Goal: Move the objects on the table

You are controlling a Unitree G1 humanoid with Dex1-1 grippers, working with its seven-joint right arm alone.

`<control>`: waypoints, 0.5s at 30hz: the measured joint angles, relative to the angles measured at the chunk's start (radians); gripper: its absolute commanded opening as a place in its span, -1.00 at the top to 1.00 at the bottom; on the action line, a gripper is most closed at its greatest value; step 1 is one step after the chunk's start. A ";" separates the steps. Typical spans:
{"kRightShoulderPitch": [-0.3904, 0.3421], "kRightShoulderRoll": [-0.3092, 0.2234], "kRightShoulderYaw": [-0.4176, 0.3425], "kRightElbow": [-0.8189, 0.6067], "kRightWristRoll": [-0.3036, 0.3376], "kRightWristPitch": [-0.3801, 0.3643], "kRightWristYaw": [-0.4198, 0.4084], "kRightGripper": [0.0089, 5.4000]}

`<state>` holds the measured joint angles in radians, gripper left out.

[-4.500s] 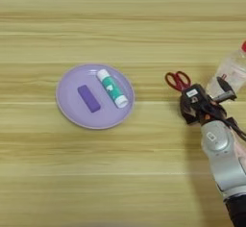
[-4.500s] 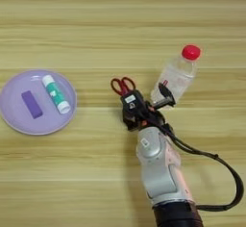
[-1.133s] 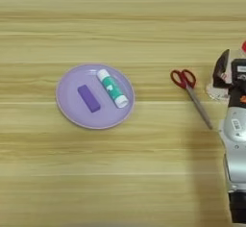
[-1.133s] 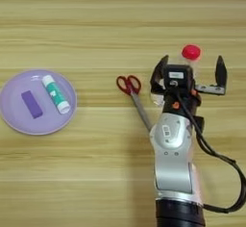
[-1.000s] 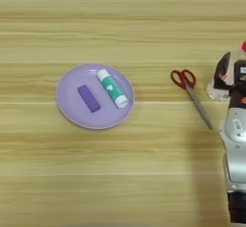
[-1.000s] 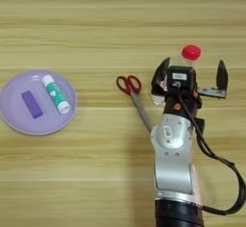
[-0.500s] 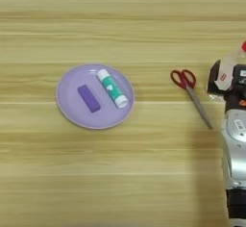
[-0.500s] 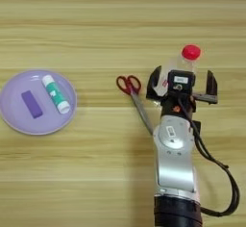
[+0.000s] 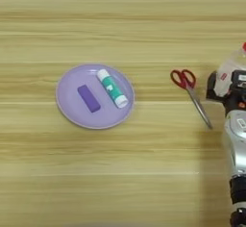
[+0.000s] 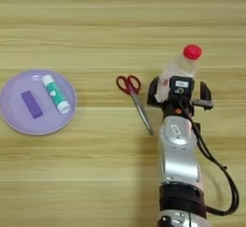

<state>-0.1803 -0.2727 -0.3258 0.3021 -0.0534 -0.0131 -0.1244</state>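
Right eye view: the claw [image 10: 178, 93], fingers spread either side of the lying bottle [image 10: 180, 69], grips nothing yet; the bottle's cap points up-right.

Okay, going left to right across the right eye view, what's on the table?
Round lilac plate, holding the purple block and then the glue stick → red-handled scissors → right gripper straddling the clear bottle with the red cap.
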 measured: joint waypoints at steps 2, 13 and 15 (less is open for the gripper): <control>-0.008 -0.005 0.000 0.027 0.004 -0.012 0.002 -0.99; -0.050 -0.019 0.000 0.146 0.035 -0.098 0.022 -0.99; -0.055 -0.019 0.000 0.174 0.042 -0.110 0.025 -0.99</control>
<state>-0.2348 -0.2919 -0.3259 0.4762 -0.0110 -0.1234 -0.0996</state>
